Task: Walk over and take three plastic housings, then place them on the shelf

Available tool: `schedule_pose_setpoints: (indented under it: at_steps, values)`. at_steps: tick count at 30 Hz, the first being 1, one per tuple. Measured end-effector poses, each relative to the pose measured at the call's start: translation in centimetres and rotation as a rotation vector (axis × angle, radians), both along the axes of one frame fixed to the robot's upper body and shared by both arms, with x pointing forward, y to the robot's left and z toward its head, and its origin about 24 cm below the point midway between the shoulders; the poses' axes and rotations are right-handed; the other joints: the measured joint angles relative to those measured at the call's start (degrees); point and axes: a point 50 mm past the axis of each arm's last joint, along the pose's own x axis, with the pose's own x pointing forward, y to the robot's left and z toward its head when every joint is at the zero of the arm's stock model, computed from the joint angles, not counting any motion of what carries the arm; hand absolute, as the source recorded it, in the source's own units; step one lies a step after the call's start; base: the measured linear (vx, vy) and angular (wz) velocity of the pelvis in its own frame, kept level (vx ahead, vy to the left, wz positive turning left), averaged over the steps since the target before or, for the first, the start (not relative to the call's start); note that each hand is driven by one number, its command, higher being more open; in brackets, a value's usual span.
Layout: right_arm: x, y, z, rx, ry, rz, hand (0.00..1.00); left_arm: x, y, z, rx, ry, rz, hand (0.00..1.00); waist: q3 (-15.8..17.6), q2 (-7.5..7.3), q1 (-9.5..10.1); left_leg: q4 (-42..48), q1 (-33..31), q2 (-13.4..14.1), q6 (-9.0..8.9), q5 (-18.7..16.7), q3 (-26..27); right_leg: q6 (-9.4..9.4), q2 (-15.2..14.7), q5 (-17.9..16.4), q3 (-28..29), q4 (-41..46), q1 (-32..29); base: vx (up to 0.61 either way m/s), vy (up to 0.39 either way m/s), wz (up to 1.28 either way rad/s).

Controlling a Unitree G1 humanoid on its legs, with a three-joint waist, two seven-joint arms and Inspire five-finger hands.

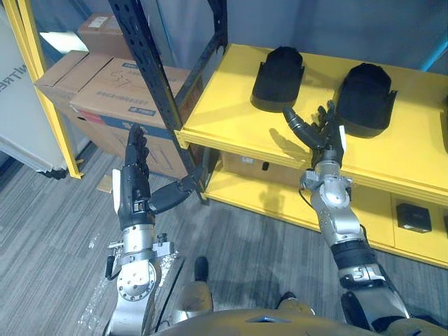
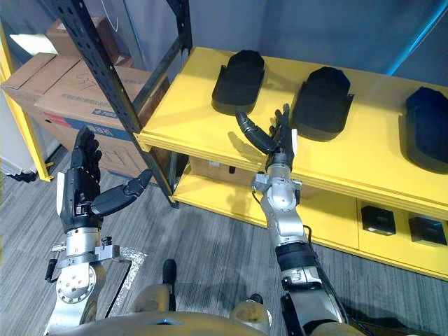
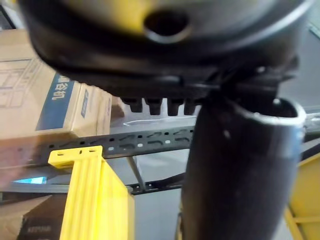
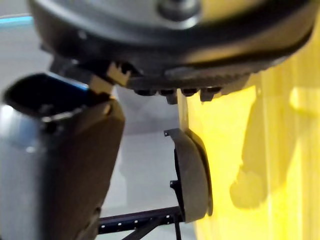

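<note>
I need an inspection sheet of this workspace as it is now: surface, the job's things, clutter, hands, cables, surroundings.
Surface: yellow shelf, top level carries the housings.
Job's things: left housing, middle housing, right housing, all black, lying apart on the top level.
Clutter: small black boxes on the lower level.
Hands: left hand open, empty, beside the black upright; right hand open, empty, raised at the shelf's front edge.
Cables: thin black ones along the right arm.
Surroundings: cardboard boxes left of the shelf; grey floor.

There are three plastic housings (image 2: 239, 80) (image 2: 323, 101) (image 2: 428, 126), two small black boxes (image 2: 378, 219) (image 2: 427, 229) and at least three cardboard boxes (image 1: 105, 31) (image 1: 59, 77) (image 1: 133, 91).
</note>
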Motion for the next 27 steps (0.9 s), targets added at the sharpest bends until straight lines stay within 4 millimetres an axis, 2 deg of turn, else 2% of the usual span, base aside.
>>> schedule_pose_setpoints:
  at_steps: [5, 8, 12, 18, 27]
  values:
    - [0.7, -0.3, 0.6, -0.023, -0.009, -0.036, 1.0, 0.0, 0.0, -0.2, -0.001, 0.006, 0.003, 1.0, 0.9, 0.18, -0.03, 0.0, -0.2, -0.1, 0.05, 0.2, 0.0, -0.13, -0.4, -0.6, 0.2, 1.5, -0.9, -0.03, 0.0, -0.01]
    - [1.5, -0.3, 1.8, -0.052, -0.037, -0.054, 1.0, 0.2, 0.0, 0.0, -0.003, -0.005, 0.007, 1.0, 2.8, 0.61, -0.32, 0.0, -0.4, -0.1, 0.06, 0.3, 0.0, -0.28, -0.7, -1.2, 0.4, 2.6, -1.7, -0.06, 0.003, -0.01]
    - [1.9, -1.2, 3.0, -0.061, -0.069, -0.107, 1.0, 0.3, 0.0, 0.1, -0.006, -0.008, 0.003, 1.0, 3.8, 0.98, -0.36, 0.0, -1.4, -0.3, 0.19, 0.5, 0.1, -0.36, -1.2, -1.3, 0.6, 3.9, -3.3, -0.03, 0.005, 0.0]
    - [2.1, -1.5, 3.3, -0.052, -0.057, -0.134, 1.0, 0.5, -0.7, -0.9, -0.009, 0.037, -0.032, 1.0, 4.1, 1.03, -0.74, 0.1, -0.9, -0.9, 0.37, 0.7, 0.9, -0.01, -2.0, -1.2, 1.6, 4.5, -3.6, 0.0, 0.003, -0.05]
    - [2.2, -1.4, 3.5, -0.058, -0.054, -0.111, 1.0, 1.2, -1.5, -0.8, -0.008, 0.026, -0.071, 1.0, 4.2, 1.25, -0.84, 0.0, -0.7, -0.9, 0.36, 0.7, 1.6, -0.02, -2.2, -1.2, 2.2, 4.5, -4.1, -0.01, -0.002, -0.03]
